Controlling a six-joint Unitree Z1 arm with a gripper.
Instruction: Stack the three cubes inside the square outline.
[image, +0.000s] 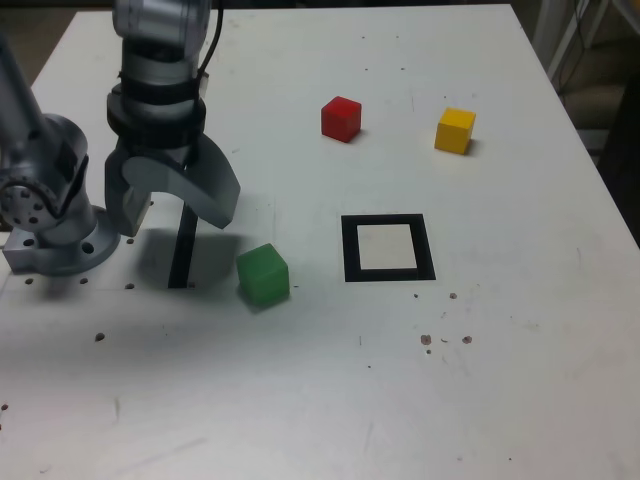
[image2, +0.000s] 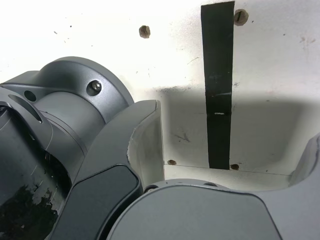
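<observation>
cubes stacked: none; red, yellow and green sit apart
outline: unfilled, awaiting your first cube
end effector: spread wide, gripping nothing

Arm raised, jaws wide, pointing down

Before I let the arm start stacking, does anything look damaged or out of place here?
Mostly just wear: the white table has small dark pits and chips, several near its front. The green cube sits turned at an angle to the square outline, but looks undamaged.
</observation>
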